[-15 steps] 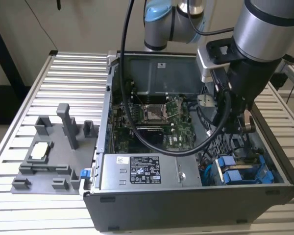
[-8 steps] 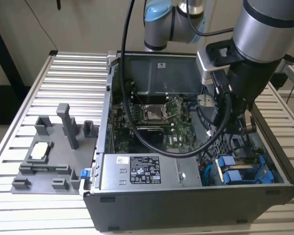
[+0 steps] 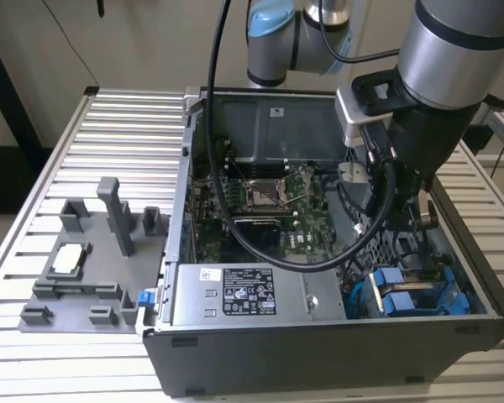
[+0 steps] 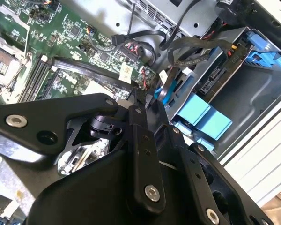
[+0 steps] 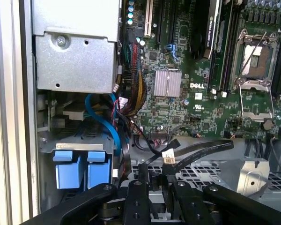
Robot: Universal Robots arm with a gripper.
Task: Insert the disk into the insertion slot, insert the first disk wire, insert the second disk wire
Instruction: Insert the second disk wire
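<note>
— Gripper [image 5: 152, 187] first: where is it, and are its fingers apart?
— Low inside the open computer case [image 3: 336, 353], over the perforated grille. The fingers are slightly parted.
— And the disk?
— Seated in the bay; its blue carrier tabs [image 5: 79, 168] show beside the large silver box [image 5: 75, 56]. In the exterior view the disk [image 3: 407, 294] sits at the case's near corner on the exterior view's right.
— Wires?
— A flat black cable [image 5: 196, 149] lies across the grille near the gripper.
</note>
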